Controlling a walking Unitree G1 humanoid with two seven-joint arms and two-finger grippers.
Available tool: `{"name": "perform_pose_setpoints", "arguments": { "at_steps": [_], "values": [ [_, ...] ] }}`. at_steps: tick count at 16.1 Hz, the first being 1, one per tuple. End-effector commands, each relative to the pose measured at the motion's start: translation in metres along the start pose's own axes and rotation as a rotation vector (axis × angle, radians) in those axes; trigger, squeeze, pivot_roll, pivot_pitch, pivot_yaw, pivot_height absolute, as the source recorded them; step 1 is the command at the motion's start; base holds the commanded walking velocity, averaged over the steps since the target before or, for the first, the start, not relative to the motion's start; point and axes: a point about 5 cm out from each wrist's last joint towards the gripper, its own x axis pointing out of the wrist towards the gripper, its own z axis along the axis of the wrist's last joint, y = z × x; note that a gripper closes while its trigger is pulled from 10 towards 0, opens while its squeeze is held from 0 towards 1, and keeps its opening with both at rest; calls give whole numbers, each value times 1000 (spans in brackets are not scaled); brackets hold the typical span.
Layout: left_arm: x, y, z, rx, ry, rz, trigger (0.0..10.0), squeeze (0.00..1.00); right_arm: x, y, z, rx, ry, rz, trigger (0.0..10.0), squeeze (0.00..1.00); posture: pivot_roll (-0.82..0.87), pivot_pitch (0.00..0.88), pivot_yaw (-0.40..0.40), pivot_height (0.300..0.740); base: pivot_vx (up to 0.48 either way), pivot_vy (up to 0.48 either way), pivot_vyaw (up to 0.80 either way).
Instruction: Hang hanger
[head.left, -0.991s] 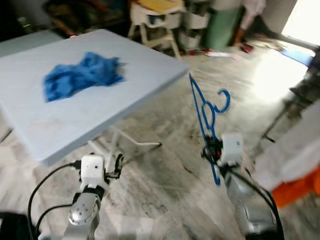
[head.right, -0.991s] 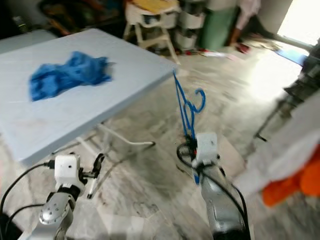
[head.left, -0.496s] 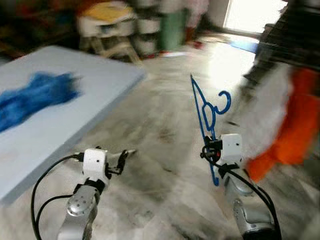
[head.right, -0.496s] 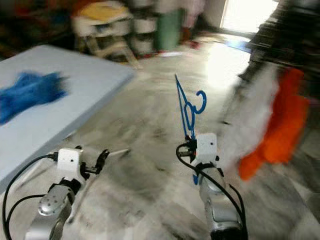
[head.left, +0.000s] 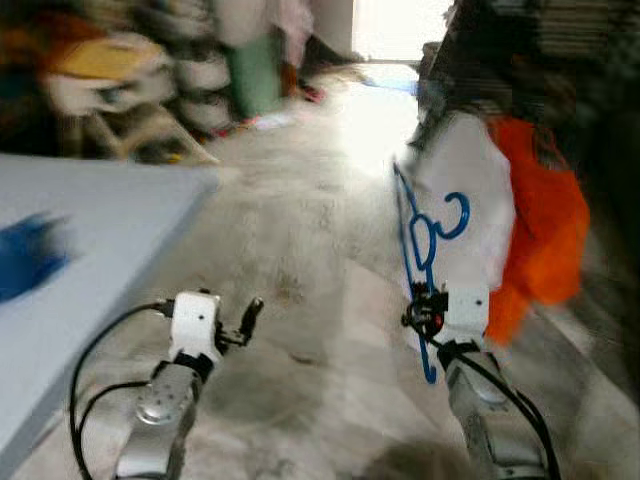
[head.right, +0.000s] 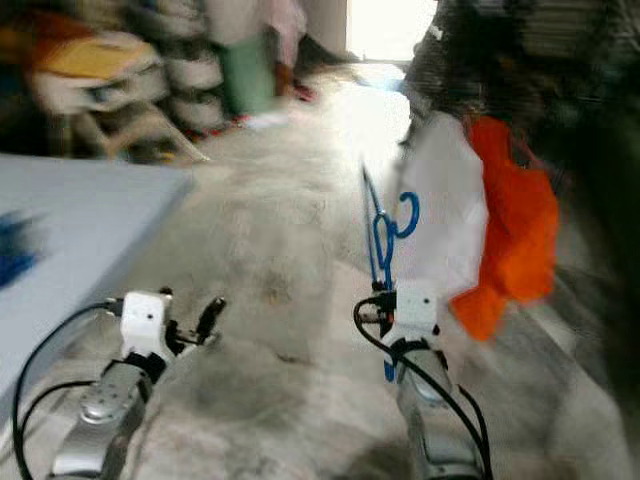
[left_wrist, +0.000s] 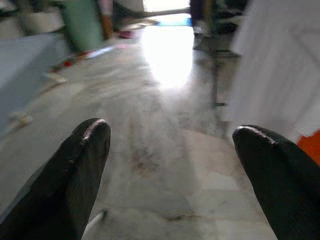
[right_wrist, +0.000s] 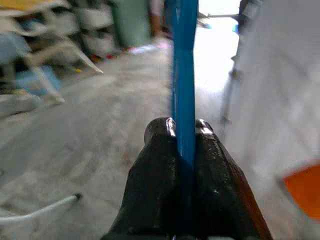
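While both silver arms reach forward at about the same height, well above the marble floor (head.left: 300, 300) and higher than the table top, the right gripper (head.left: 428, 310) is clamped on a blue hanger (head.left: 420, 240), its two black fingers (right_wrist: 155, 170) pressed tight against either side of the plastic bar in the right wrist view. Hanger stands roughly upright above the gripper, one long edge rising to a point, hook (head.left: 455, 215) curling out at the top toward the robot's right, a short tail end poking out below the gripper. Right forearm angles up and forward from the bottom of the frame, white wrist block (head.left: 467, 305) just behind the fingers, black cable looping along it. Behind the hanger, close by, a white garment (head.left: 470, 200) and an orange garment (head.left: 540, 230) hang side by side; whether the hanger touches them can't be told, frames are blurred. Left gripper (left_wrist: 172, 165) holds nothing, fingers spread wide apart with bare floor between them, arm extended forward, wrist block white, cable arcing out to the side. Light blue table (head.left: 90, 240) sits to the robot's left with a blue cloth (head.left: 25, 260) on it near the frame edge. Cluttered, blurry furniture in the back.
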Motion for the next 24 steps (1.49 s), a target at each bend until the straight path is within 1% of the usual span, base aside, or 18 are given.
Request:
{"name": "perform_pose_setpoints", "arguments": {
  "at_steps": [1,2,5,10,12,15,19,24],
  "values": [
    [4,-10,1,-16,-9,-44,10000,0,-2,-11,6,-8,-21,-49,10000,0,-118,13,94,740,311,0,0],
    [6,-13,-1,-21,-3,-49,10000,0,-5,-11,5,-18,-16,-49,10000,0,-120,12,92,740,311,0,0],
    [10,-17,2,-29,-11,-58,10000,0,-5,-14,8,-34,-23,-58,10000,0,-123,11,88,740,312,0,0],
    [9,-21,-1,-34,-3,-75,10000,0,-6,-15,9,-42,-19,-72,10000,0,-128,17,97,740,305,0,0],
    [10,-24,-3,-22,9,-87,10000,0,-9,-16,5,-42,-8,-86,10000,0,-129,18,106,740,279,0,0],
    [12,-23,-4,-19,24,-80,10000,0,-11,-15,2,-43,1,-89,10000,0,-131,19,111,740,0,0,0],
    [14,-22,-3,-23,36,-63,10000,0,-10,-14,3,-48,3,-92,10000,0,-128,17,113,740,0,0,0],
    [14,-27,-6,-15,47,-82,10000,0,-9,-14,1,-47,8,-89,10000,0,-131,9,119,740,0,0,0]
  ]
}}
